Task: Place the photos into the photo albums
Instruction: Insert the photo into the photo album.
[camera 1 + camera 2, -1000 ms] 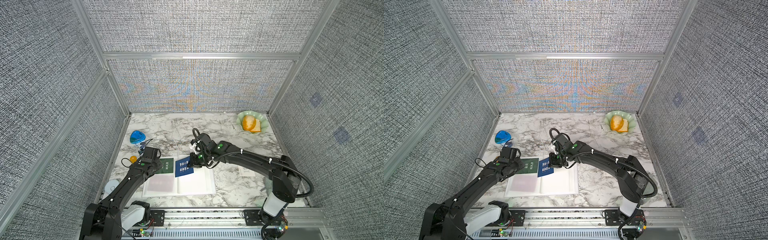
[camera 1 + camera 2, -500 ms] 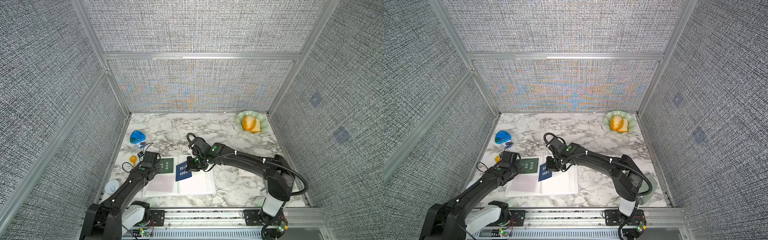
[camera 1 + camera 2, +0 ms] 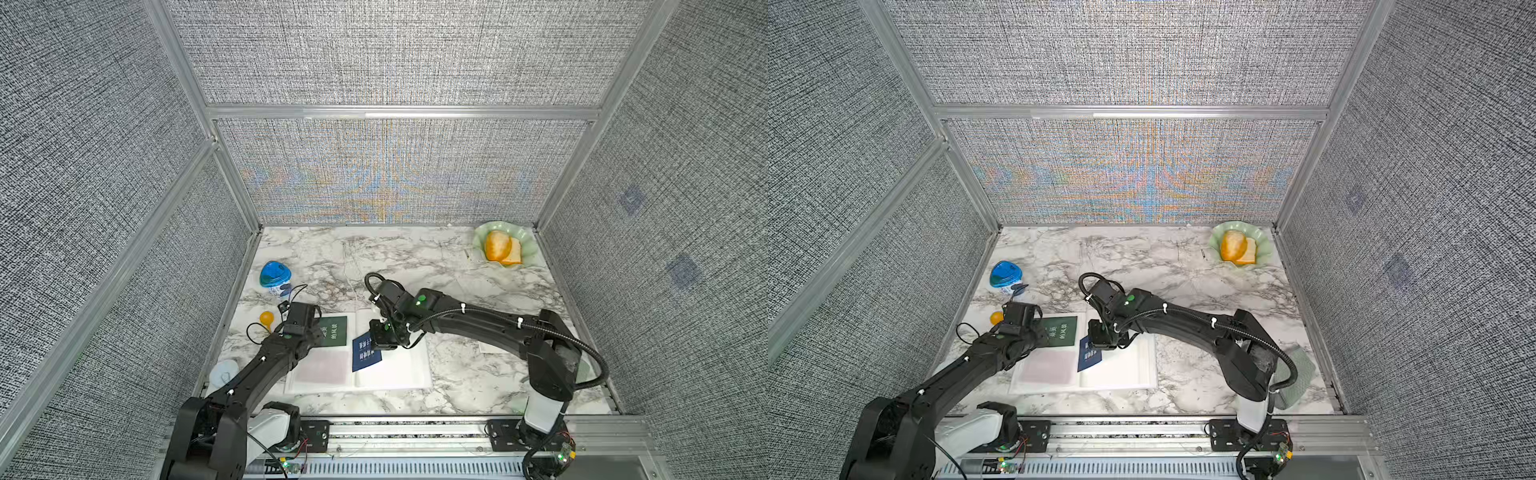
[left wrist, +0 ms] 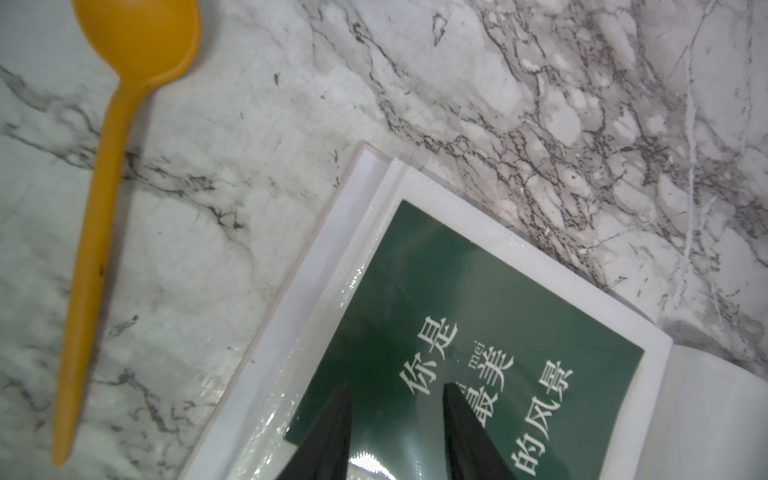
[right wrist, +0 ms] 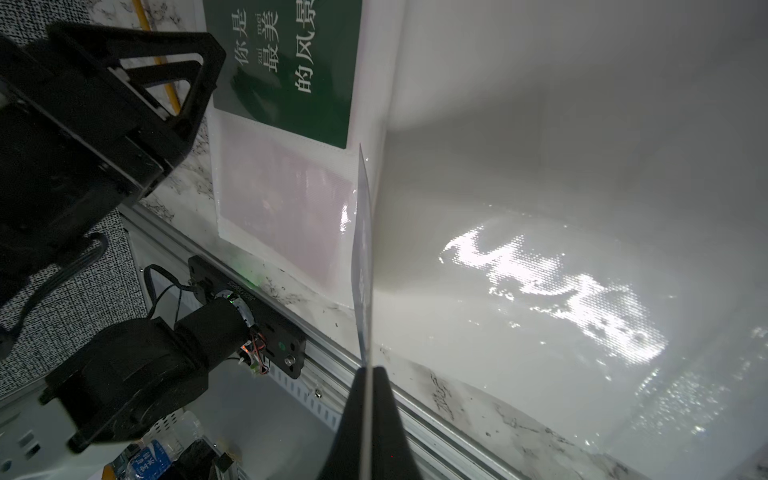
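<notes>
The photo album (image 3: pixel 399 372) lies open and flat on the marble bench (image 3: pixel 415 266), near the front edge and a little left of centre, with both white pages facing up. On its left page the green card (image 3: pixel 335 330) with white characters sits in the far pocket under the clear sleeve. The near pocket below it shows only a faint pink rectangle (image 5: pixel 282 208) through the plastic. The left fingers (image 4: pixel 332 424) hang right over that green card, parted with a clear gap and nothing between them; whether their tips press on the sleeve, I cannot tell. Over to the right arm now: the right fingers (image 5: pixel 382 415) are pinched tight on the blue card (image 3: pixel 365 353), gripping it by its right edge. The wrist view catches it edge-on as a thin blade. In both top views the blue card hangs tilted over the album's middle fold, its near end down by the start of the right page. A yellow spoon (image 4: pixel 124 166) lies on the bench just left of the album. A blue-lidded tub (image 3: pixel 274 274) stands farther back on the left, and a green plate (image 3: pixel 525 245) holding bread sits in the far right corner.
</notes>
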Robot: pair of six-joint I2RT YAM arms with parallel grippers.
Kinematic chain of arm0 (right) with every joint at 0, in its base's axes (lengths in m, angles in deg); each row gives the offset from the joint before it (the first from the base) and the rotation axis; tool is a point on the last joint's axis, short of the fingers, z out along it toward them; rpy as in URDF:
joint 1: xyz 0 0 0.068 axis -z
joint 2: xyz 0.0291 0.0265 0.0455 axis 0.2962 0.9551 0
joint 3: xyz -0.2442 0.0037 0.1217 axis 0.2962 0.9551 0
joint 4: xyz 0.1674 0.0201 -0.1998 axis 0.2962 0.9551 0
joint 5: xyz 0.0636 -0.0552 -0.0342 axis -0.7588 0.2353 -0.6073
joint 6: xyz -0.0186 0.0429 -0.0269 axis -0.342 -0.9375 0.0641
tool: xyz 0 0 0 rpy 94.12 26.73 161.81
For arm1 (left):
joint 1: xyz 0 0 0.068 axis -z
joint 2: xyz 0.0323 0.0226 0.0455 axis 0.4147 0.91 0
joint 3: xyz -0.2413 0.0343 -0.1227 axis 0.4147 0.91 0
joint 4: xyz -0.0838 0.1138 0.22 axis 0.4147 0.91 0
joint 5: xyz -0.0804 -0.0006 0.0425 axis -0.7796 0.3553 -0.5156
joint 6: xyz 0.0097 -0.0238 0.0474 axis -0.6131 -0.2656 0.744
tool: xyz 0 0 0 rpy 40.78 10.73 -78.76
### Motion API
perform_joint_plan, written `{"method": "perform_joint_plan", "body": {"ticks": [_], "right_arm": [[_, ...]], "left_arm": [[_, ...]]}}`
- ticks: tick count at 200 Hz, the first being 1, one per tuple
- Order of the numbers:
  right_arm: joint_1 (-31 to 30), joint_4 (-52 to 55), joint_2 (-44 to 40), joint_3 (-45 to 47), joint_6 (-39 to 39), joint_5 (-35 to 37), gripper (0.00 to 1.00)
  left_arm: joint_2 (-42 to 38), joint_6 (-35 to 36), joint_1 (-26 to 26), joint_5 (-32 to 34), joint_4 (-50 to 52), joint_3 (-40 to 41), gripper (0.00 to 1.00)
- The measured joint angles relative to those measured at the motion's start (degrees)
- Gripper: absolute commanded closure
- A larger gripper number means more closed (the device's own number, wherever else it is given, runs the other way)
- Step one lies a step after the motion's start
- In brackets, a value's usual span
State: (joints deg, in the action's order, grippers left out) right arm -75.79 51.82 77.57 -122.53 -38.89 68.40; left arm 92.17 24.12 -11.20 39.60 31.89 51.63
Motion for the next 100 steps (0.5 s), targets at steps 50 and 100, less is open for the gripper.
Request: {"method": "perform_joint_plan", "body": {"ticks": [50, 100], "right_arm": [[-1.0, 3.3, 1.4, -2.6, -0.1, 1.3, 1.00], [-1.2, 5.6, 2.3, -4.1, -0.2, 1.7, 1.00]], "left_arm": [[-0.2, 1.9, 0.0, -1.0, -1.2, 0.0, 0.61], [-0.5, 2.3, 0.0, -0.8, -1.2, 0.0, 0.61]]}}
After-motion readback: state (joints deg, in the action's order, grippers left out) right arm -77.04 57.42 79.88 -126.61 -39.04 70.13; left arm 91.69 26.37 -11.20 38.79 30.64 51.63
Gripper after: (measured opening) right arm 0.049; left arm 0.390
